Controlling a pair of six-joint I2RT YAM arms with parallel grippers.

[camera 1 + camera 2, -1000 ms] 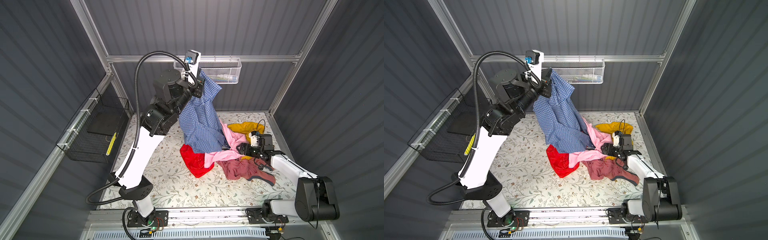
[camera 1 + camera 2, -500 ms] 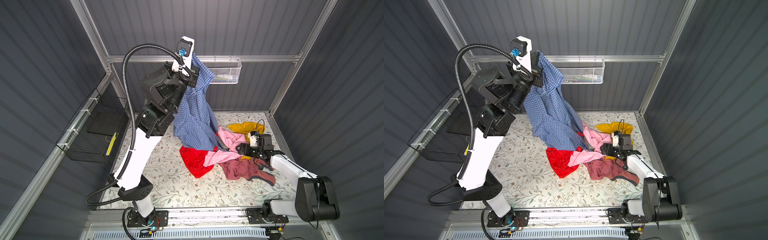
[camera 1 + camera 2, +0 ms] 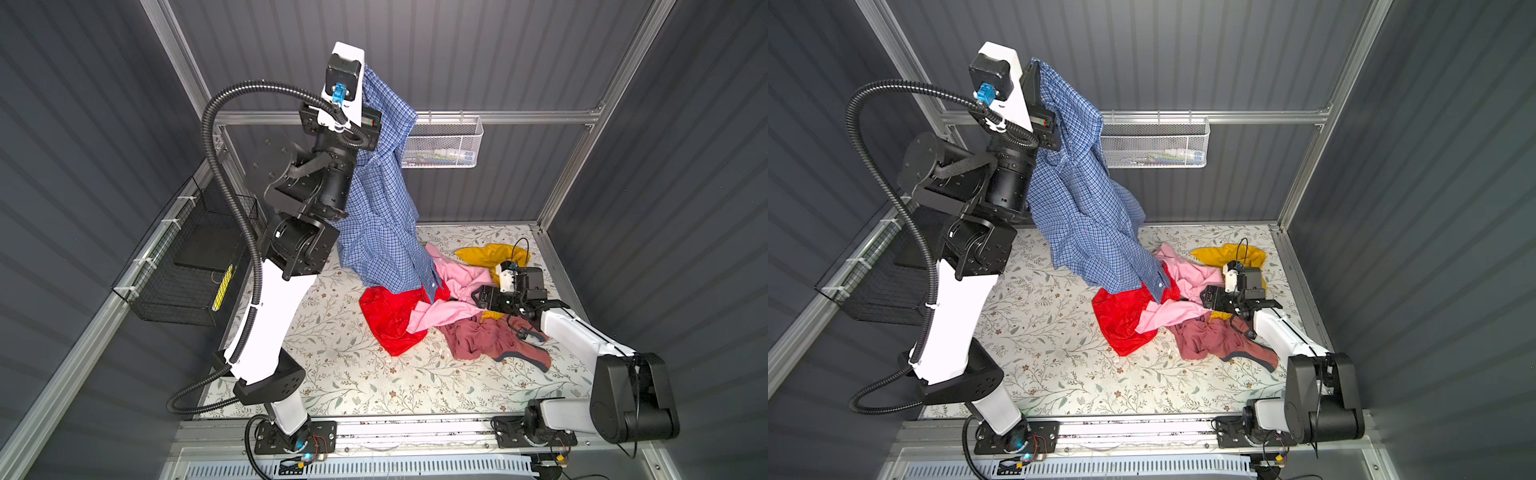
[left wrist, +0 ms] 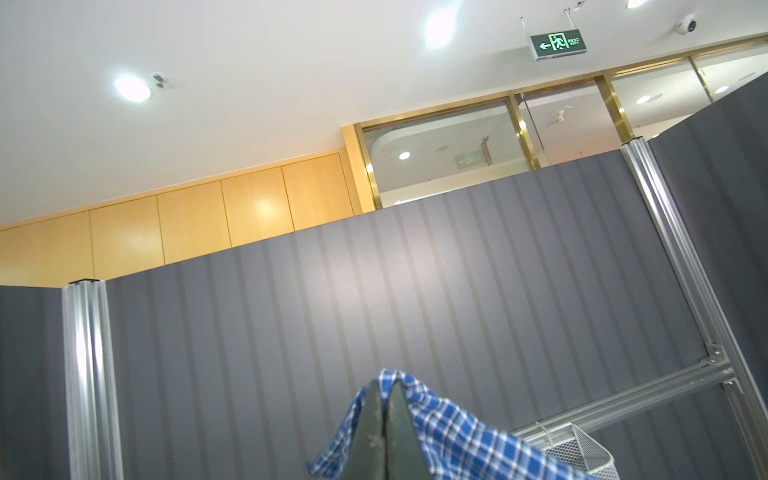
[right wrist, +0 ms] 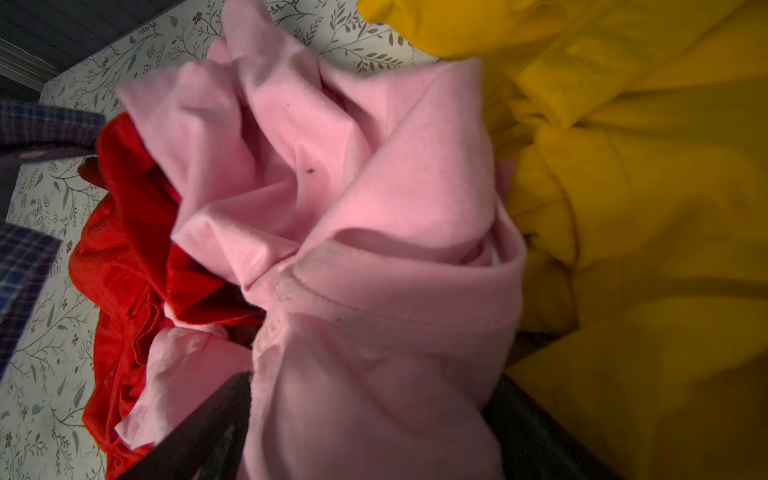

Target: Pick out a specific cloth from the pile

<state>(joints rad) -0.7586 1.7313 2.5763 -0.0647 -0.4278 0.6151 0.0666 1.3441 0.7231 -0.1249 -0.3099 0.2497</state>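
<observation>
Found left tool (image 4: 384, 388) pinched tight on a top fold of the cloth (image 3: 382, 216), raised high over the tabletop (image 3: 332, 374) toward its far edge. Noted cloth hanging down from that tool, lower hem touching the pile (image 3: 440, 309) near the middle of the tabletop. Found right tool (image 3: 477, 296) low at the pile, jaws apart with pink garment (image 5: 332, 208) bunched between; cannot tell whether gripped.

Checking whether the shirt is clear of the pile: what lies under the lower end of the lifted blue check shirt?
The blue check shirt's lower end drapes over the red garment, beside the pink garment. Whether its hem is caught beneath them is hidden.
</observation>
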